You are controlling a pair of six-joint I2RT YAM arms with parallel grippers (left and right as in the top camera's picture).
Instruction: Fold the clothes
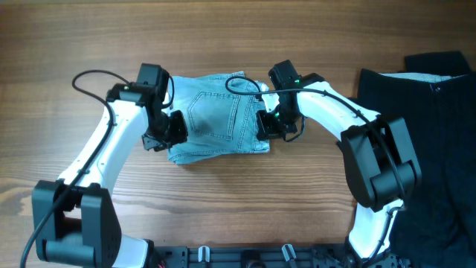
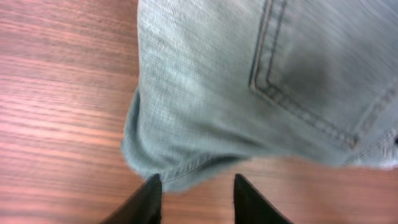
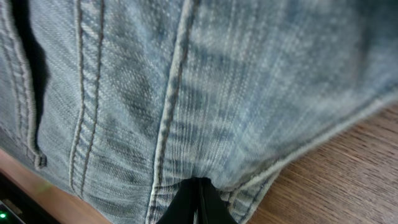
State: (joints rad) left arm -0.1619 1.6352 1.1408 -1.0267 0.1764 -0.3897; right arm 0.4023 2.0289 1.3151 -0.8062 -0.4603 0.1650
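Seeing the denim shorts (image 1: 216,119) lying on the table (image 1: 223,201), my right gripper (image 3: 199,186) is pinched shut onto their edge. My left gripper (image 2: 197,180) sits at the opposite edge, fingers (image 2: 146,202) apart, gripping nothing.

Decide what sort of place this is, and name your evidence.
Probably a robotics lab workbench: two robot arms at a wooden table, denim shorts between them, black garments at its edge.
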